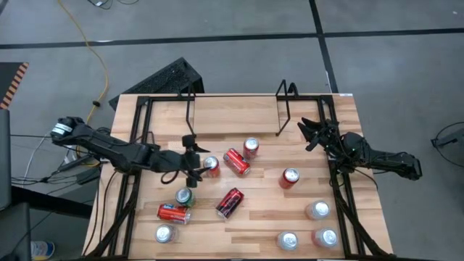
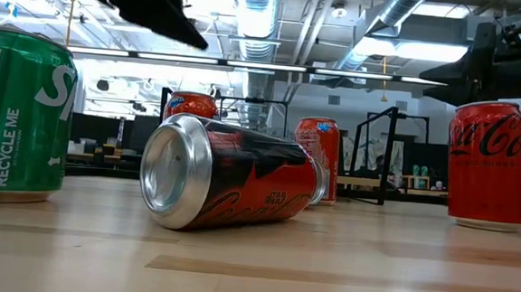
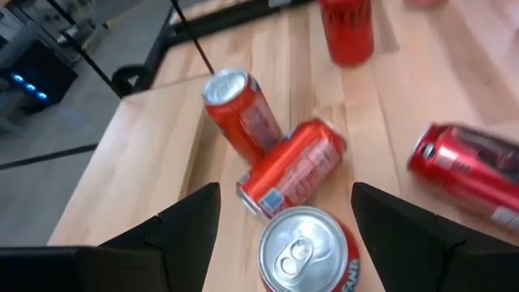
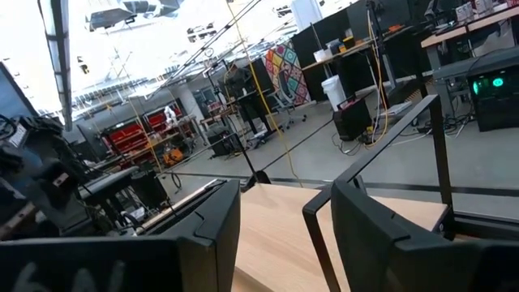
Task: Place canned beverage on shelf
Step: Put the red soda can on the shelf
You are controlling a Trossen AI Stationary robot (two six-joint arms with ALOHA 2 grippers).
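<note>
My left gripper (image 1: 192,158) stands open over the middle left of the table. An upright red can with a silver top (image 3: 308,253) stands between its two fingers (image 3: 188,229), with a gap on each side. Just beyond lie a red can on its side (image 3: 293,169) and another upright red can (image 3: 242,113). The shelf (image 1: 239,109), a raised light wooden board between two black wire loops, stands at the table's far edge. My right gripper (image 1: 313,134) waits open near the shelf's right loop (image 1: 286,109), holding nothing.
Several more cans are spread over the table: a black-and-red one on its side (image 1: 229,203), a green upright one (image 1: 185,196), a red one lying near it (image 1: 172,212), and upright ones toward the right and near edges (image 1: 290,177). Black rails (image 1: 138,145) edge the table.
</note>
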